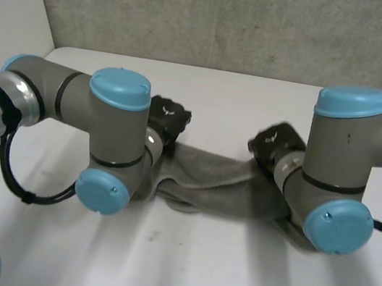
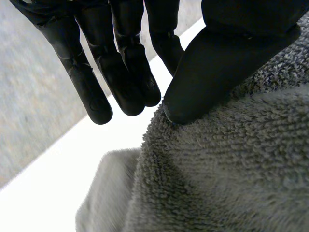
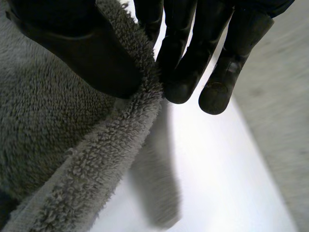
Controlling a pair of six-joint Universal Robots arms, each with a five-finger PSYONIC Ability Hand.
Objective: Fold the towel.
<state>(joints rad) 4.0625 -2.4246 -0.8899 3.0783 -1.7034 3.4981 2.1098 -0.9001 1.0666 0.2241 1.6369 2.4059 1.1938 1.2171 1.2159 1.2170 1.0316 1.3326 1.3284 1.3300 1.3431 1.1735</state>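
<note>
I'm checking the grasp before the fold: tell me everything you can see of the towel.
The towel is grey, thick looped terry. It hangs as a sagging band between both hands, over the white table. The left hand pinches one end under its thumb; the right hand pinches a hemmed edge between thumb and fingers.

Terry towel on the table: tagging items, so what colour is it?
Plain grey, unpatterned; the fluffy terry towel shows best in the left wrist view.

Grey towel [image 1: 221, 181], white table [image 1: 193, 261]
</note>
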